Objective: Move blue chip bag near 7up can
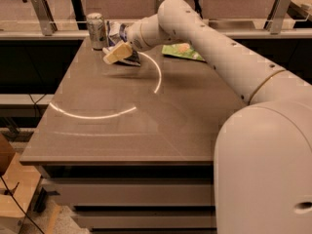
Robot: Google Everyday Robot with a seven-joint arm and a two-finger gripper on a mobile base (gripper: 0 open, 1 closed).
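One hand (pixel 117 53) at chip bag (pixel 114 34), beside 7up can (pixel 96 29)

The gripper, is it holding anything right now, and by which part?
It cannot be told. The gripper is down at the front edge of the blue chip bag, right of the 7up can, but a grip on the bag isn't visible.

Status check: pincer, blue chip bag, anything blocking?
Pincer at far-left corner of table, at blue chip bag. Bag right beside 7up can, contact unclear. Green snack bag farther right, not in the way.
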